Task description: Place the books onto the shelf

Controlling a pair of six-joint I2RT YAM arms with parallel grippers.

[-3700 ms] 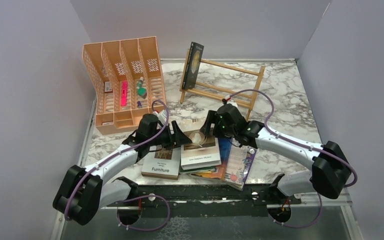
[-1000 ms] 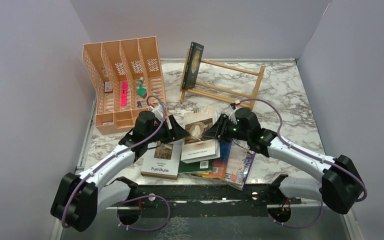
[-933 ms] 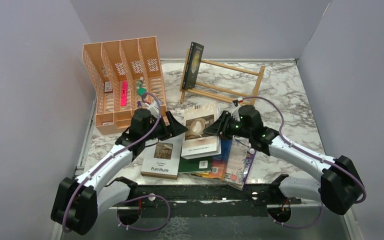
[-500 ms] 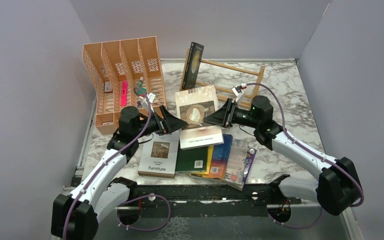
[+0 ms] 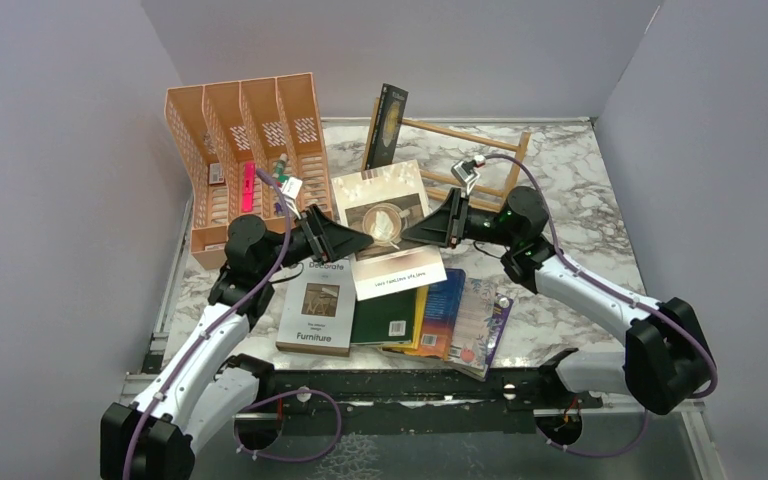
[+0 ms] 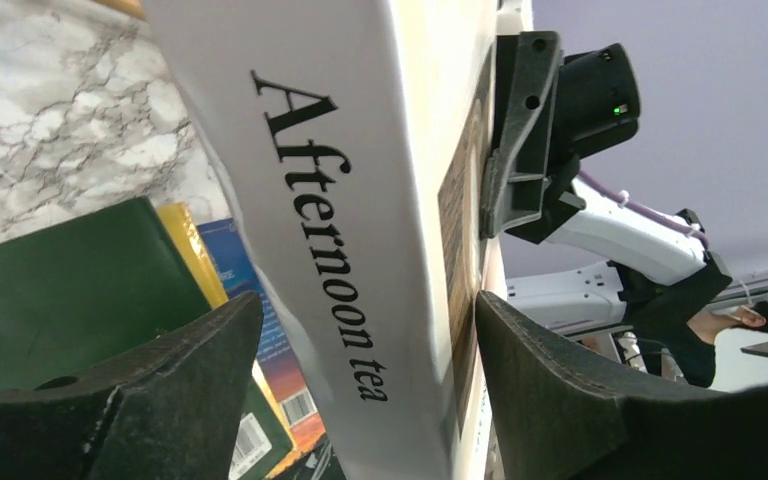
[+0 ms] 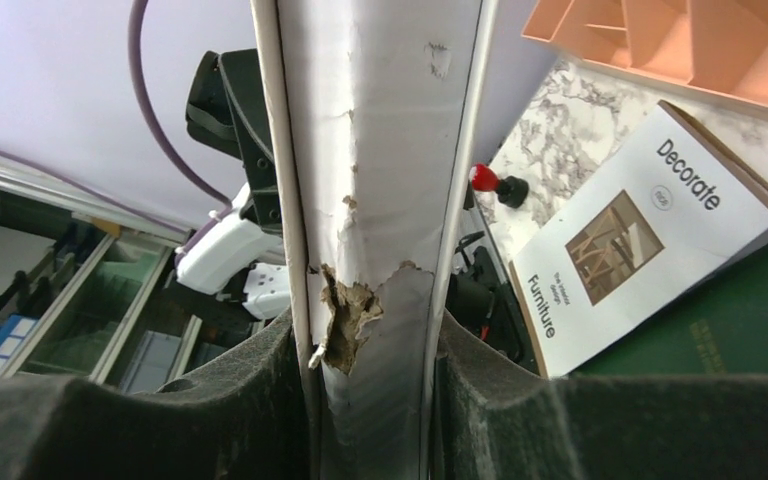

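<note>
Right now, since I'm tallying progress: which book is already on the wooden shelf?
The black paperback with the gold moon, standing upright at the left end of the light-wood rail shelf. No other book is on it.

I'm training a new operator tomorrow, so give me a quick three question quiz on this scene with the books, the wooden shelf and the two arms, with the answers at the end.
1. True or false: a black book stands on the wooden shelf.
2. Which gripper is clamped on the lifted book? A left, B right, C neither.
3. Fill in: the lifted book's spine reads ____.
Key: 1 true. 2 B: the right gripper pinches it, while the left gripper stands open around the spine. 3 Afternoon tea.
</note>
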